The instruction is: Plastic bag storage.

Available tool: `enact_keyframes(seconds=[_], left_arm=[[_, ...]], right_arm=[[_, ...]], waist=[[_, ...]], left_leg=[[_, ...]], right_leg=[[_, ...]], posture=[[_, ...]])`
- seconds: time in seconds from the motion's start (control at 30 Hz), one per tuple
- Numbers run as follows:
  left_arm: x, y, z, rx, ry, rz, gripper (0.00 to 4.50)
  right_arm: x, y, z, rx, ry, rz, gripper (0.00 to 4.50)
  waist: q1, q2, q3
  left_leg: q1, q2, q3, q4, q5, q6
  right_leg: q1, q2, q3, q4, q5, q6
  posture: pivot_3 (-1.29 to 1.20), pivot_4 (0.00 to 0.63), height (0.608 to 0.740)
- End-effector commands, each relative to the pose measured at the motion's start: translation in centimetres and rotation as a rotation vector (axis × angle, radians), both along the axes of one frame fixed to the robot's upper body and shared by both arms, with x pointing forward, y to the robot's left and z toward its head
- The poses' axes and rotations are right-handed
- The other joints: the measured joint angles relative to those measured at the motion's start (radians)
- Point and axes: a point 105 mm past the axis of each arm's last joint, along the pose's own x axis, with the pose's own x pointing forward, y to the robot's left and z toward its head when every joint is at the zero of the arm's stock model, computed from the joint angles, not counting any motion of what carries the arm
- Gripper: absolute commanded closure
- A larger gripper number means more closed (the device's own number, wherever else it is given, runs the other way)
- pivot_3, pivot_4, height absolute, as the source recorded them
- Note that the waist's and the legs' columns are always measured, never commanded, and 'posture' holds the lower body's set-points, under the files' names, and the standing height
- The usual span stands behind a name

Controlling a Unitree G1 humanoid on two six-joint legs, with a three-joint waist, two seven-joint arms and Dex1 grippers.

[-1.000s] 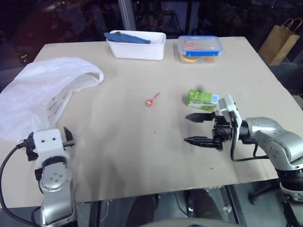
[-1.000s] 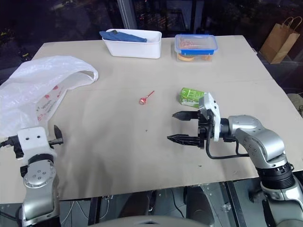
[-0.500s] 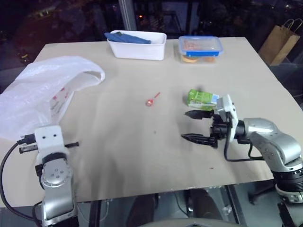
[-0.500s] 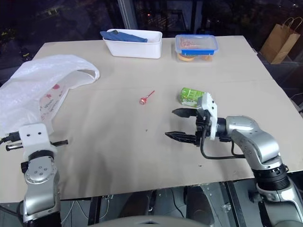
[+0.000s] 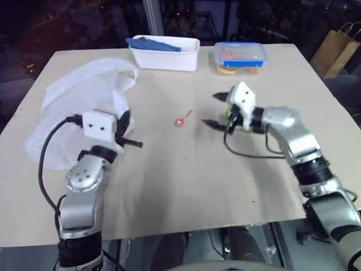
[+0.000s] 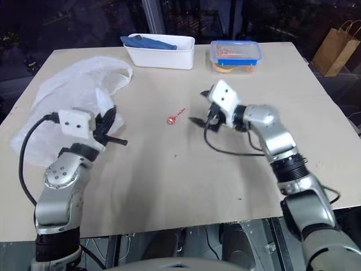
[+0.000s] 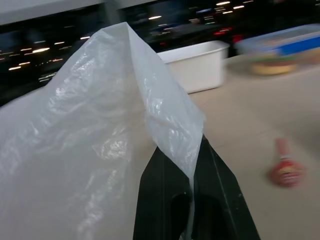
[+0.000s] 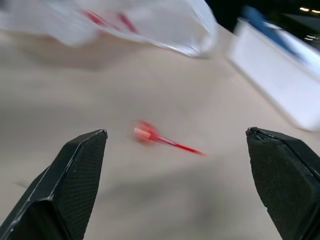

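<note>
Left fingers (image 7: 220,200): pressed together, pinching a fold of the plastic bag between them.
Right fingers (image 8: 70,185): spread wide, nothing between them.
Left gripper (image 5: 133,144): raised over the left part of the table, pointing toward the centre.
Right gripper (image 5: 217,110): over the middle-right of the table, tips aimed toward the lollipop.
Plastic bag (image 5: 79,101): thin translucent white, crumpled on the left side of the table; one edge lifted into a peak at the left gripper, the rest lying on the surface.
Lollipop (image 5: 179,121): small, red, on a thin stick, lying flat near the table's centre, between the two grippers.
Green carton (image 5: 232,119): largely hidden behind the right gripper.
White tray (image 5: 164,53): far edge of the table, blue item inside.
Blue-lidded container (image 5: 240,56): just beside the tray, on its right.
Brown paper bag (image 5: 333,48): off the table, far right.
Table (image 5: 186,192): tan surface.
</note>
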Motion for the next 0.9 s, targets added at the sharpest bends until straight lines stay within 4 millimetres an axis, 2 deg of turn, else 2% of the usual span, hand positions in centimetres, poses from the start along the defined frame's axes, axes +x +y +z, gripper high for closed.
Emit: enact_keyframes(seconds=[0.03,0.1,0.2,0.27,0.43,0.5,0.53,0.6,0.7,0.73,0.83,0.9], left_arm=[[-1.3,-3.5,0.7,0.01,0.026,-0.245,4.48],[-2.1,-4.4,0.4,0.012,0.062,-0.331,4.48],[-2.4,-4.7,0.3,0.009,0.079,-0.369,4.48],[-3.5,-4.1,-0.1,0.013,0.118,-0.414,4.48],[-5.8,-1.7,0.2,-0.037,0.168,-0.44,4.48],[-6.8,-0.7,0.8,-0.094,0.195,-0.452,4.5],[-7.3,0.0,1.1,-0.119,0.206,-0.452,4.5],[-7.9,1.4,1.5,-0.151,0.21,-0.411,4.5],[-8.3,3.5,2.0,-0.199,0.185,-0.309,4.5],[-8.7,3.9,2.0,-0.227,0.177,-0.288,4.5],[-9.7,3.9,2.0,-0.287,0.163,-0.273,4.5],[-10.7,3.5,1.8,-0.354,0.155,-0.286,4.5]], right_arm=[[0.7,-2.8,-0.8,-0.12,0.035,-0.051,0.0],[1.1,-3.9,-1.6,-0.148,0.093,-0.091,0.0],[1.1,-4.4,-2.0,-0.162,0.13,-0.107,0.0],[1.8,-5.3,-3.0,-0.174,0.186,-0.171,0.0],[2.1,-5.9,-4.3,-0.212,0.252,-0.208,0.0],[2.1,-6.2,-4.6,-0.226,0.266,-0.221,0.55],[2.1,-6.5,-4.7,-0.241,0.26,-0.222,1.03],[2.1,-6.7,-4.6,-0.246,0.252,-0.226,1.68],[2.2,-6.4,-4.0,-0.229,0.231,-0.219,3.19],[2.2,-6.1,-3.6,-0.221,0.218,-0.212,3.48],[2.0,-4.8,-2.5,-0.178,0.195,-0.172,3.48],[1.2,-2.2,-1.1,-0.113,0.203,-0.09,3.48]], waist=[[-0.003,0.0,0.0],[-0.01,0.0,0.0],[-0.021,0.001,0.001],[-0.026,0.001,0.001],[-0.028,0.002,0.001],[-0.028,0.002,0.001],[-0.028,0.002,0.001],[-0.029,0.002,0.001],[-0.028,0.002,0.001],[-0.028,0.002,0.001],[-0.03,0.002,0.001],[-0.03,0.002,0.001]], left_leg=[[0.0,0.0,0.0,-0.001,0.0,0.001],[-0.004,0.0,0.0,-0.002,-0.001,0.001],[-0.007,0.001,0.001,-0.002,0.0,0.001],[-0.007,0.001,0.001,-0.002,0.0,0.001],[-0.007,0.001,0.002,-0.001,-0.001,0.001],[-0.007,0.001,0.002,-0.001,-0.001,0.001],[-0.007,0.001,0.001,-0.001,-0.001,0.001],[-0.007,0.001,0.001,-0.001,-0.001,0.001],[-0.007,0.001,0.001,-0.001,-0.001,0.001],[-0.007,0.001,0.001,-0.001,-0.001,0.001],[-0.007,0.002,0.002,0.0,-0.001,0.001],[-0.007,0.002,0.003,0.0,-0.001,0.001]], right_leg=[[0.0,0.0,0.0,-0.001,0.0,0.0],[-0.004,0.0,0.0,-0.002,0.0,0.0],[-0.008,0.0,0.0,-0.001,0.0,0.0],[-0.008,0.0,0.0,-0.001,0.0,0.0],[-0.009,0.0,0.001,0.0,0.0,0.0],[-0.009,0.0,0.001,0.0,0.0,0.0],[-0.009,0.0,0.001,0.0,0.0,0.0],[-0.009,0.0,0.001,0.0,0.0,0.0],[-0.009,0.0,0.001,0.001,0.0,0.0],[-0.009,0.0,0.001,0.001,0.0,0.0],[-0.009,0.0,0.001,0.001,0.0,0.0],[-0.009,0.0,0.001,0.0,0.0,0.0]], posture=[[0.0,0.15,0.74],[0.0,0.15,0.74],[0.0,0.15,0.74],[0.0,0.15,0.74],[0.0,0.15,0.74],[0.0,0.15,0.74],[0.0,0.15,0.74],[0.0,0.15,0.74],[0.0,0.15,0.74],[0.0,0.15,0.74],[0.0,0.15,0.74],[0.0,0.15,0.74]])
